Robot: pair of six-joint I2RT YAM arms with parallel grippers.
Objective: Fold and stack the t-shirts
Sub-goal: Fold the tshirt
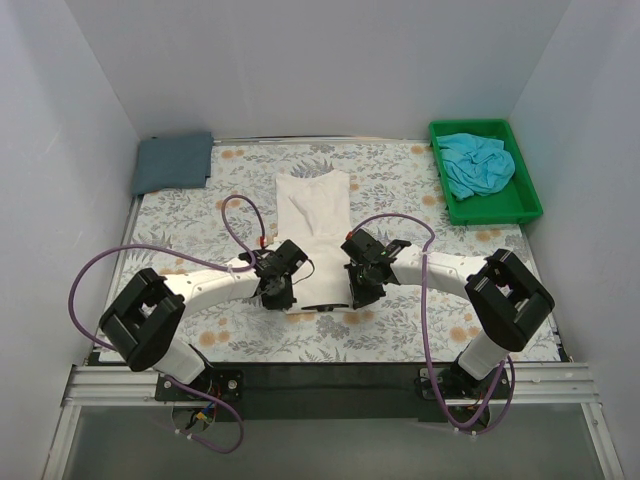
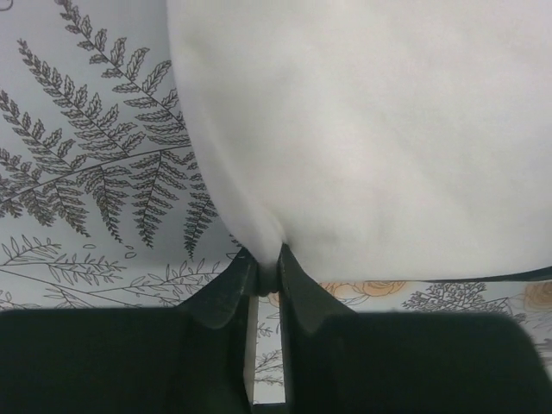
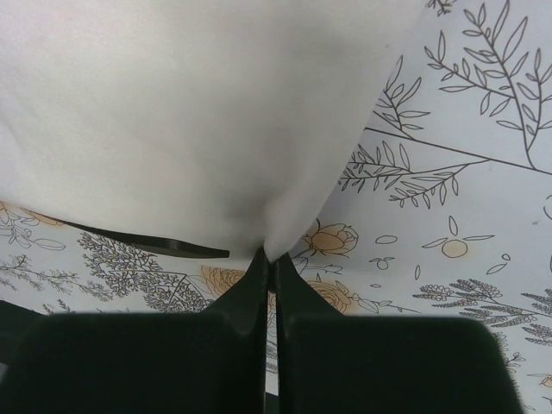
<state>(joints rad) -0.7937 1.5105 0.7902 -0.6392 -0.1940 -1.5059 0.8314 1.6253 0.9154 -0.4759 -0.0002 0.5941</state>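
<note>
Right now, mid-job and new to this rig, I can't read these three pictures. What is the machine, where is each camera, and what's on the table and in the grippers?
Two robot arms are bolted at the table's near edge. The wide picture looks down from above and behind them; the two close-ups come from a camera on each wrist. On the floral-patterned table cover lies a cream-white cloth t-shirt, sides folded in. A folded slate blue-grey t-shirt sits at the far left corner, and a crumpled turquoise t-shirt lies in a green plastic tray. The left gripper and right gripper are each shut on the cream shirt's near edge.
</note>
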